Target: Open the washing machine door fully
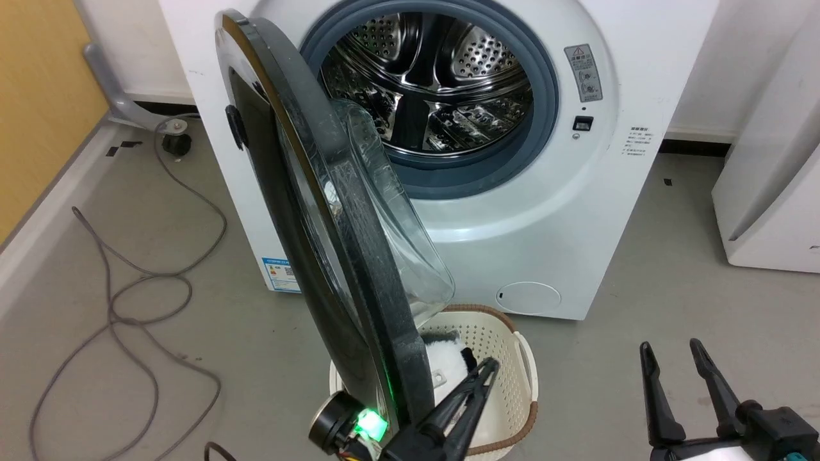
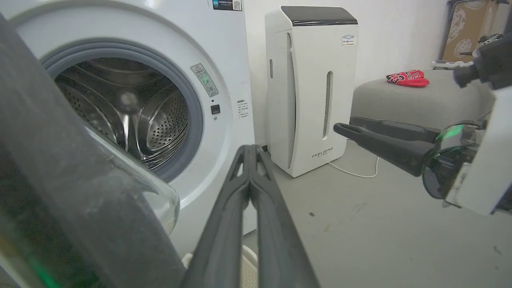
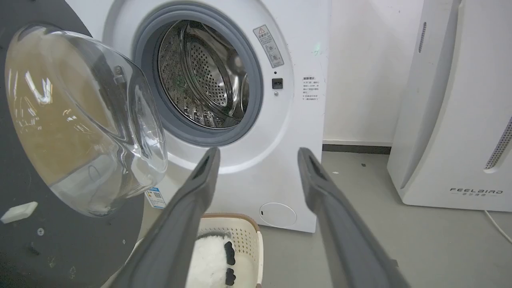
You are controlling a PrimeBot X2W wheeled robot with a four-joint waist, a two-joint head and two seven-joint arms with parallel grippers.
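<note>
The door (image 1: 333, 230) stands swung out from the left side of the washer (image 1: 544, 224), edge-on, its glass bowl facing right. Just right of its near edge, the left gripper (image 1: 488, 366) is pressed closed on nothing, above a basket (image 1: 493, 333). Rightmost and near, the right gripper (image 1: 669, 349) is spread, empty.

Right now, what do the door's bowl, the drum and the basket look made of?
Door bowl: clear glass, seemingly; transparent with sharp glossy reflections. Drum: polished steel, likely; mirror-bright and perforated. Basket: cream plastic, probably; matte, moulded holes, brown trim on the rim.
</note>
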